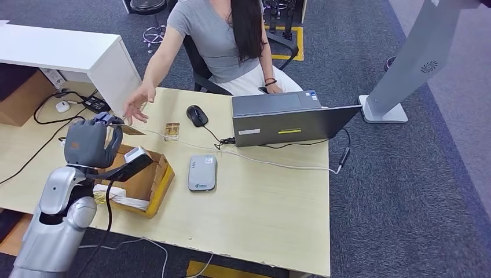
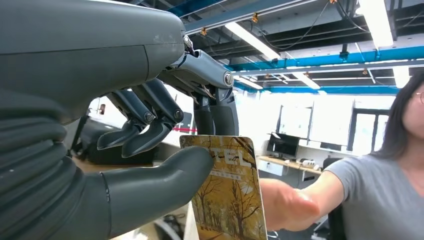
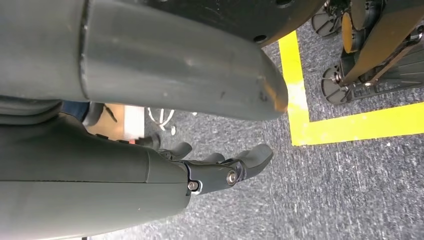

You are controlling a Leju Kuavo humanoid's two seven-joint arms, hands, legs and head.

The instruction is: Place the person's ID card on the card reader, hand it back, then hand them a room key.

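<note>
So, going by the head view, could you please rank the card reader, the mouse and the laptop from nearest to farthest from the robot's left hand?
From the left hand:
1. Card reader, on the desk beside the cardboard box.
2. Mouse, farther back, toward the person.
3. Laptop, farthest, at the desk's right end.

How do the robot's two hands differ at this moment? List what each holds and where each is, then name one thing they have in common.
The left hand is raised over the desk and pinches a gold room card between thumb and fingers; the right hand holds nothing, its fingers loosely curled. The left hand reaches towards the person's hand; the right hand hangs over grey carpet beside a yellow floor line. Both have dark grey fingers.
</note>
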